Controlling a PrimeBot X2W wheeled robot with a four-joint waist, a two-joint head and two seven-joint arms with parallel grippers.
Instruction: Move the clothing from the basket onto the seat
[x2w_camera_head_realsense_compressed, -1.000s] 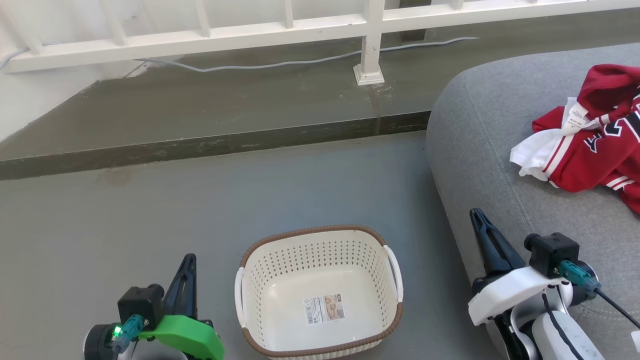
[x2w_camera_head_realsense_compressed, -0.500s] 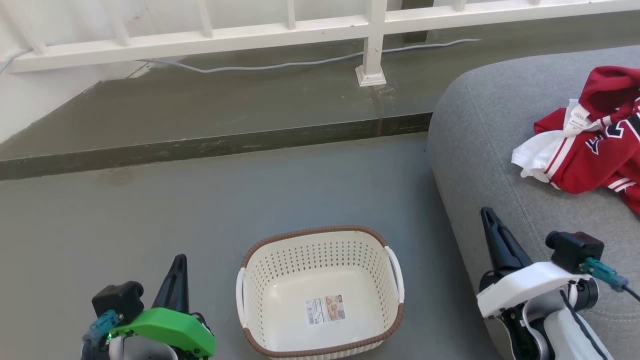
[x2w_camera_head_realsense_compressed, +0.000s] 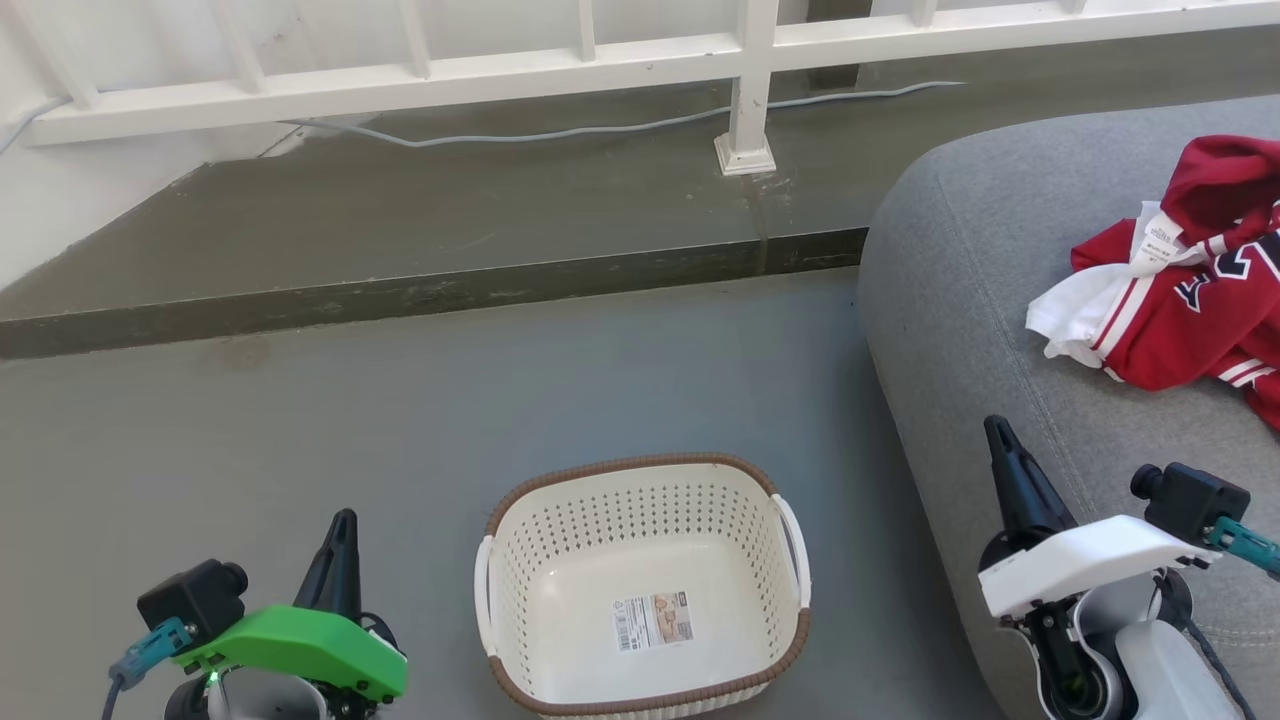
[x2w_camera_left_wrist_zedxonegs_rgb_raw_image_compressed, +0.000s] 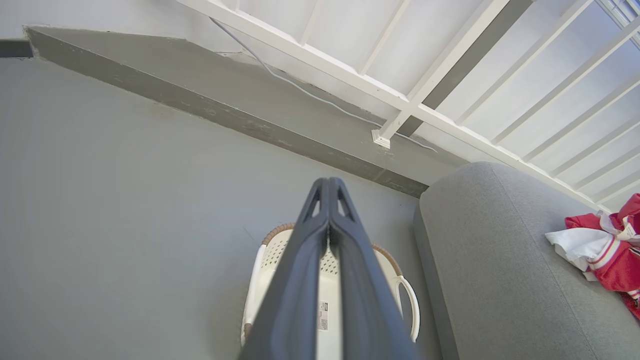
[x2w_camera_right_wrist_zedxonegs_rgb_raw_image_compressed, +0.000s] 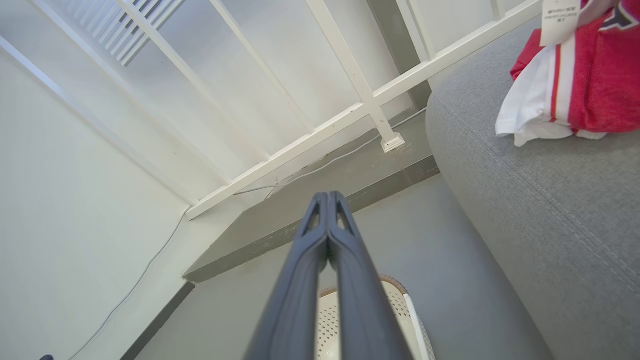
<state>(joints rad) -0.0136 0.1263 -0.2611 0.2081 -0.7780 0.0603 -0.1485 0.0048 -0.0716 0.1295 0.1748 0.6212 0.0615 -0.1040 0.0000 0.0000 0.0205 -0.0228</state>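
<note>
Clothing (x2w_camera_head_realsense_compressed: 1190, 320) is lying crumpled on the seat (x2w_camera_head_realsense_compressed: 960, 260), at the far right of the head view and well apart from the basket (x2w_camera_head_realsense_compressed: 640, 463). Red fabric with white trim and a white cloth piece are showing, and a white tag is sticking up from the heap.

Findings, taken from the left:

The left gripper (x2w_camera_head_realsense_compressed: 343, 525), under a green housing, is hovering over the grey floor (x2w_camera_head_realsense_compressed: 300, 420) at the lower left. Its two dark fingers are pressing against each other and pointing up the view. In the left wrist view they are meeting at their tips, jaws fully together, with the basket lying beyond them.

The basket is standing upright on the floor between the two grippers, near the seat's rounded corner but not touching it. Its bare cream bottom is showing, with a label (x2w_camera_head_realsense_compressed: 652, 620) on it, and a white handle is sitting on each side.

The right gripper (x2w_camera_head_realsense_compressed: 1000, 440), under a white housing, is hovering at the lower right over the seat's near edge. Its jaws are likewise together, closed on each other, as the right wrist view is showing.

Behind everything a raised step (x2w_camera_head_realsense_compressed: 400, 220) is running across the floor, with a pale cable (x2w_camera_head_realsense_compressed: 560, 130) trailing along it beneath a white railing (x2w_camera_head_realsense_compressed: 400, 75).
</note>
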